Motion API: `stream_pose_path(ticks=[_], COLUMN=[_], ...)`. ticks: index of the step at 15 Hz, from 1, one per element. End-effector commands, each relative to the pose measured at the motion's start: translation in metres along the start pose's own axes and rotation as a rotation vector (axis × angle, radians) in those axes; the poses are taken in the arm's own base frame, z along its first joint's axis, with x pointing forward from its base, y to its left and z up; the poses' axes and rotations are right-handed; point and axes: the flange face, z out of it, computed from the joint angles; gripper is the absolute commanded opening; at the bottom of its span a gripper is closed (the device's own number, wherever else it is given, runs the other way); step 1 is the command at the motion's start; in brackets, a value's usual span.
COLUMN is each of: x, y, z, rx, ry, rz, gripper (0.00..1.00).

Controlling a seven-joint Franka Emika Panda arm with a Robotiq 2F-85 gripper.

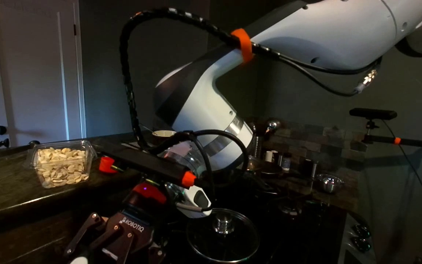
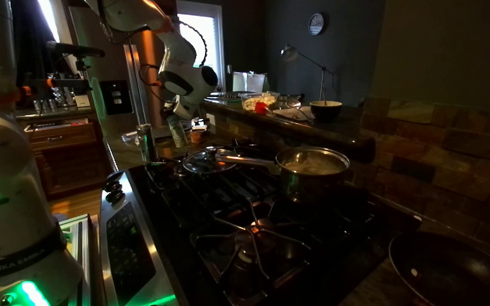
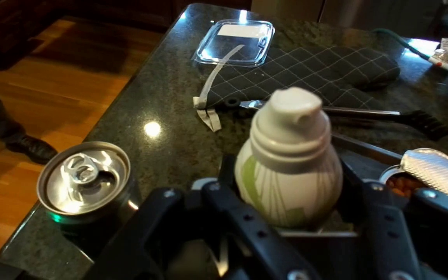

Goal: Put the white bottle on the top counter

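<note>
One white bottle [image 2: 177, 132]: within the gripper [image 3: 291, 179], long axis leaning 11-to-5 in an exterior view; cap toward 12 o'clock in the wrist view.
Top counter [image 2: 343, 128]: toward 3 o'clock from the gripper — raised, so a lift should come first.
Gripper: parted only to bottle width, apparently clasping both sides — clearance above the lower counter [image 3: 169, 155] cannot be told.

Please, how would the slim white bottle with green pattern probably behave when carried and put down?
The slim white bottle with green pattern may slip if gripped high, because its rounded shoulder narrows toward the cap. Its body looks narrow in an exterior view, so it could tip if set down unevenly.
</note>
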Motion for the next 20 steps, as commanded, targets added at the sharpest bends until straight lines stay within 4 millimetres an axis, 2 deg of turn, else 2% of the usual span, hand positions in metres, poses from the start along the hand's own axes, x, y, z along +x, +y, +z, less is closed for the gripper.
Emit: stream_pose_path(ticks=[1,5,9,11,12,13,14,16,17,18,20], x=[-0.01,-0.033,-0.051,-0.06,-0.063,-0.065,-0.058,-0.065,-0.066,-0.066,-0.056], y=[-0.018,-0.032,-0.009,0.01,0.018,0.019,-0.004,0.008,0.012,0.006,0.009], z=[-0.021,-0.077,-0.118,-0.134,-0.141,-0.138,-0.137,-0.14,-0.14,-0.153,-0.193], rx=[0.091,0.291,0.369,0.439,0.486,0.473,0.443,0.466,0.467,0.525,0.625], ry=[-0.03,-0.078,-0.095,-0.076,-0.049,0.011,-0.041,-0.016,-0.012,-0.048,-0.052], rz=[0.003,0.034,0.09,0.141,0.162,0.148,0.122,0.13,0.131,0.19,0.265], gripper=[0.34,0.34,0.34,0.34,0.34,0.34,0.59,0.59,0.34,0.34,0.34])
